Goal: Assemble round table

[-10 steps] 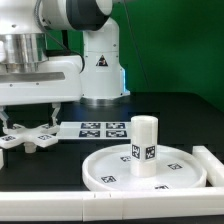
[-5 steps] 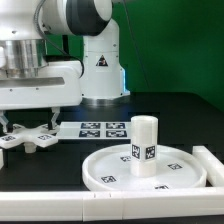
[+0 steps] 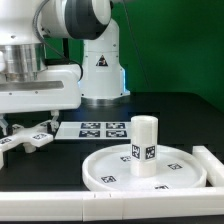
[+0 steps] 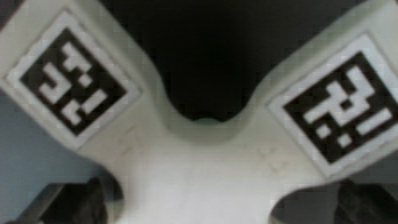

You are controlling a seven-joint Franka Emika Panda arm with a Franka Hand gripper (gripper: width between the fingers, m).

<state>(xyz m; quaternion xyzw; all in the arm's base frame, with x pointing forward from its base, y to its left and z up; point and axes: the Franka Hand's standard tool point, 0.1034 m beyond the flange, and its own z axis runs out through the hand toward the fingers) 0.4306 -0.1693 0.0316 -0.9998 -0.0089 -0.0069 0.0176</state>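
Black tabletop (image 3: 175, 105), green wall behind, standard rig. Nearest to me, along the bottom edge of the exterior view, runs a white border rail (image 3: 50, 205). Just past it, lower right, the round disc (image 3: 105, 175) lies flat with the short post (image 3: 145, 140) standing upright on it. Further back at middle left, the gripper (image 3: 30, 124) hangs right over the cross-shaped foot (image 3: 28, 141). In the wrist view the foot (image 4: 205, 160) fills the frame with the dark fingertips (image 4: 63, 200) either side of it, but they haven't clamped yet. The marker board (image 3: 100, 128) sits centre. Looks like the foot pickup step. Next it needs a firm grip, then a lift and carry over to the post.
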